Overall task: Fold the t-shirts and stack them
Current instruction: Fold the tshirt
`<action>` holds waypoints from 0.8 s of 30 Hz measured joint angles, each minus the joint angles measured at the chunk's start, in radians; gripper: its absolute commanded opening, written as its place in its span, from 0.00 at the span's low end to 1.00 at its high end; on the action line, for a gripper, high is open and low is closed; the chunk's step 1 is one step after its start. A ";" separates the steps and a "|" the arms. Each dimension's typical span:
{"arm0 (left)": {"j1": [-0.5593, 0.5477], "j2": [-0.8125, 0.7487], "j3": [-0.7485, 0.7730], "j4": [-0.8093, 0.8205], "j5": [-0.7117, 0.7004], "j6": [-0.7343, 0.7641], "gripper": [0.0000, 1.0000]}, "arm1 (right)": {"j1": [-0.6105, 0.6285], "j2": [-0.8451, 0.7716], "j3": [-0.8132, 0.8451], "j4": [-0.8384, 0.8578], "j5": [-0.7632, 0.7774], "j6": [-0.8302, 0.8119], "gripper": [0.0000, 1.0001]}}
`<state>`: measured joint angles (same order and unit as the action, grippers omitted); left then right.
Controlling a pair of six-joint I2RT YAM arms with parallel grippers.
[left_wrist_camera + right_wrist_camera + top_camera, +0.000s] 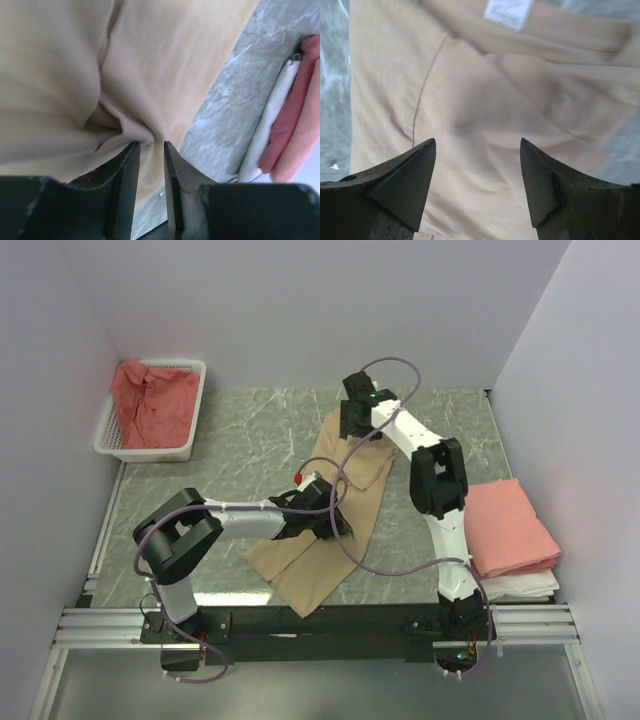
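A tan t-shirt (pixel 335 500) lies partly folded in the middle of the table. My left gripper (pixel 330 518) sits low on its middle, and in the left wrist view (pixel 151 144) the jaws are nearly closed, closing on a puckered fold of the tan cloth (pixel 150 65). My right gripper (pixel 355 430) hovers over the shirt's far end. In the right wrist view (pixel 477 142) it is wide open and empty above the tan cloth (pixel 485 100), near the white neck label (pixel 510 11). A folded pink shirt (pixel 508 528) lies on a folded white one (pixel 525 585) at the right.
A white basket (pixel 195 375) at the back left holds crumpled red-pink shirts (pixel 150 405). The folded stack also shows at the right edge of the left wrist view (pixel 295 120). White walls close in the table on three sides.
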<state>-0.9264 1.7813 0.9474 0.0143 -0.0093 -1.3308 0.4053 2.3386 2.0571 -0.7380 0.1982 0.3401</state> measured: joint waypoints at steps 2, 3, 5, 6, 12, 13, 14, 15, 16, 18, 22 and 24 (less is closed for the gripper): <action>0.001 -0.031 0.001 -0.042 -0.019 0.036 0.31 | -0.026 -0.046 -0.030 0.004 -0.011 0.017 0.75; 0.002 -0.053 0.001 -0.072 -0.035 0.058 0.30 | -0.036 -0.078 -0.055 0.006 -0.021 0.030 0.74; 0.003 -0.107 -0.002 -0.130 -0.067 0.096 0.28 | -0.058 -0.152 -0.108 0.009 -0.034 0.058 0.74; 0.003 -0.145 -0.011 -0.155 -0.090 0.119 0.28 | -0.064 -0.182 -0.131 0.013 -0.038 0.068 0.73; 0.003 -0.377 -0.126 -0.300 -0.243 0.204 0.28 | -0.059 -0.319 -0.325 0.085 -0.090 0.140 0.72; 0.003 -0.404 -0.150 -0.328 -0.271 0.213 0.27 | -0.056 -0.319 -0.351 0.096 -0.098 0.148 0.72; 0.003 -0.417 -0.166 -0.346 -0.286 0.217 0.27 | -0.053 -0.318 -0.377 0.109 -0.108 0.156 0.71; 0.003 -0.425 -0.188 -0.357 -0.303 0.220 0.26 | -0.051 -0.313 -0.400 0.113 -0.117 0.164 0.71; 0.003 -0.427 -0.209 -0.368 -0.314 0.220 0.26 | -0.049 -0.308 -0.412 0.114 -0.120 0.167 0.71; 0.003 -0.426 -0.253 -0.380 -0.322 0.219 0.23 | -0.043 -0.291 -0.426 0.116 -0.132 0.174 0.71; -0.015 -0.410 -0.309 -0.403 -0.338 0.192 0.23 | -0.032 -0.269 -0.426 0.127 -0.135 0.187 0.71; -0.043 -0.407 -0.310 -0.397 -0.352 0.172 0.23 | -0.027 -0.265 -0.426 0.132 -0.134 0.189 0.71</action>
<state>-0.9695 1.3739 0.6376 -0.3824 -0.3614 -1.1591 0.3786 2.0739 1.6306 -0.6056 0.0639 0.5289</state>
